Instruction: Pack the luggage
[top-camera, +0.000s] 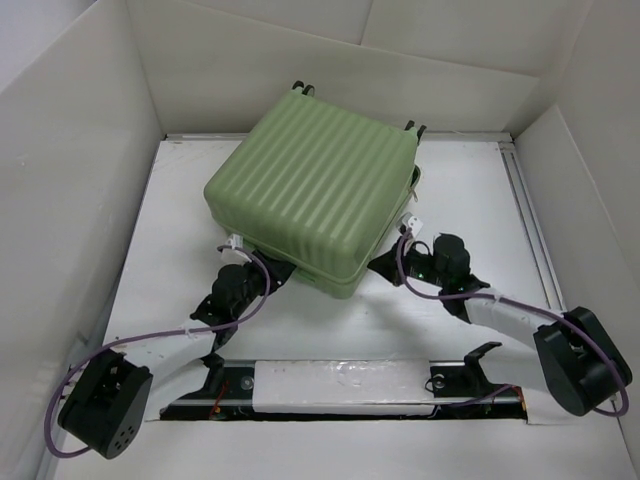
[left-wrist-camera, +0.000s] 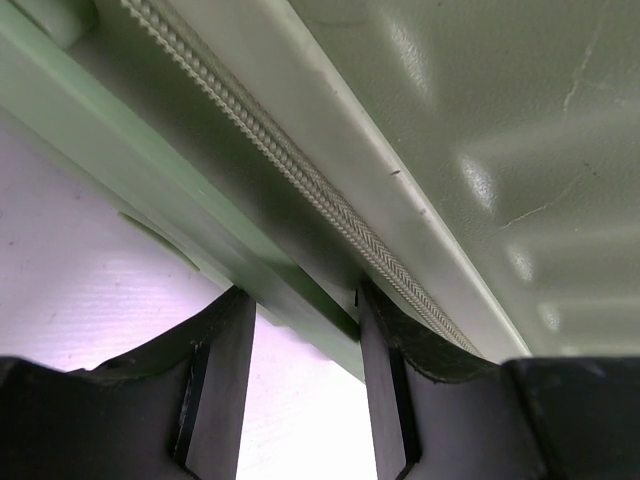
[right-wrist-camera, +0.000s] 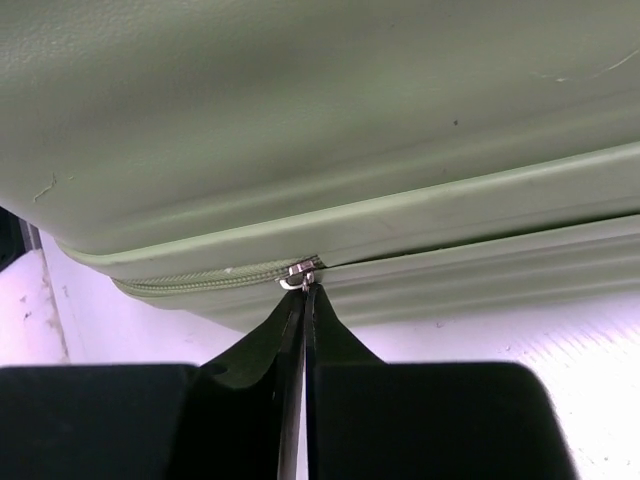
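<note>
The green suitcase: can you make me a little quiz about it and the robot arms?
1. True or false: the luggage stands upright.
2. What does the right gripper pinch? A) a handle B) the zipper pull C) a strap
3. Fill in: the left gripper has its jaws ___ (open or shut).
Key: 1 false, it lies flat on the table; 2 B; 3 shut.
</note>
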